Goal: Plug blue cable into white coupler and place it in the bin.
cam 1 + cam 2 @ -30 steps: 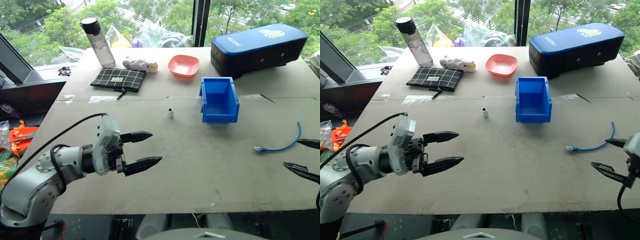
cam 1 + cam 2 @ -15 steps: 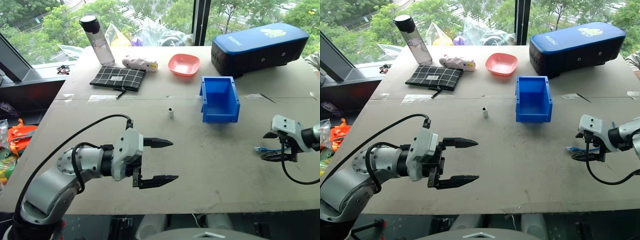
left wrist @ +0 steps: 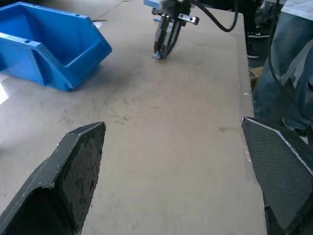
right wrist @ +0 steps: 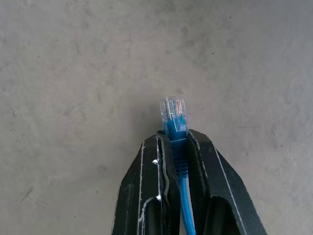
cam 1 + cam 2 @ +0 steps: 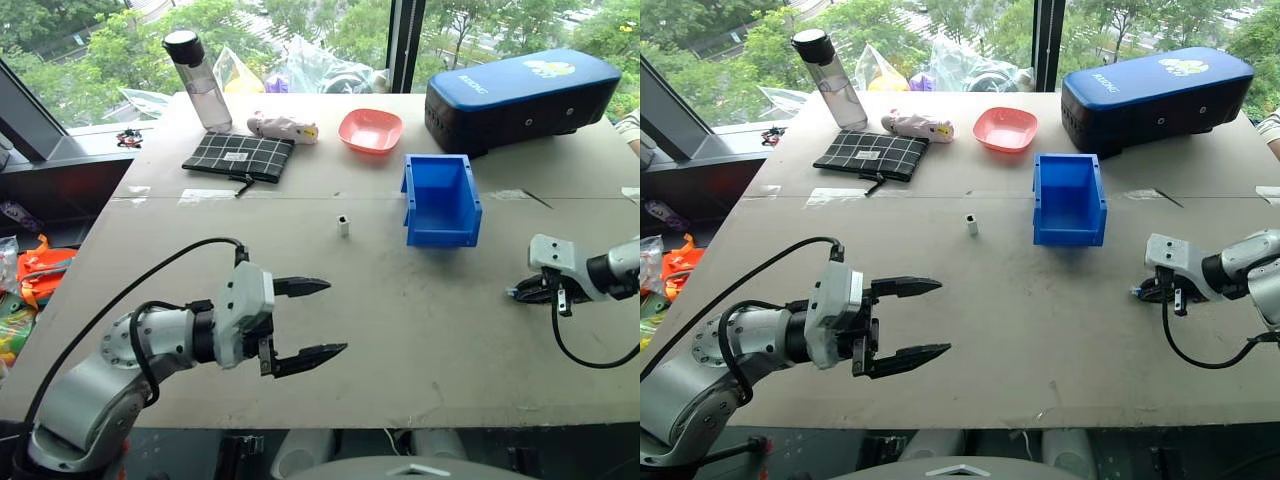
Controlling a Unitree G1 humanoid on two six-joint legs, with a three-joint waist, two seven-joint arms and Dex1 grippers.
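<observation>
- The right gripper is clamped tight on the blue cable just behind its clear plug, which pokes out past the fingertips, low over the table.
- The left gripper hangs above the near left of the table, fingers spread wide, nothing between them.
- The white coupler stands alone mid-table, just left of the bin, well apart from both grippers.
- Pink bowl and dark blue case sit behind the bin.
</observation>
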